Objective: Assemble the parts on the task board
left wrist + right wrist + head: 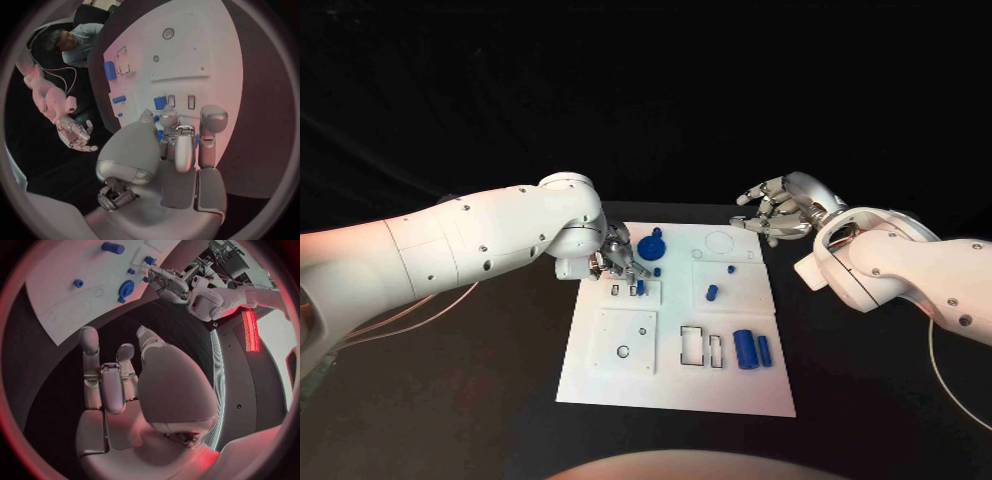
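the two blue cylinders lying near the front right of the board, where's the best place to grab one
Probably the outer blue cylinder: it lies flat, long axis running away from the robot, beside its twin. Come from above with the right hand, fingers across its middle. Its right side faces bare task board; the left is crowded.

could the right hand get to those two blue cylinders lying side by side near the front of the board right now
Probably yes. The right hand hovers open beyond the task board's far right corner, holding nothing, and the two blue cylinders lie exposed on the board's right side. The left hand works at the far left, out of that path.
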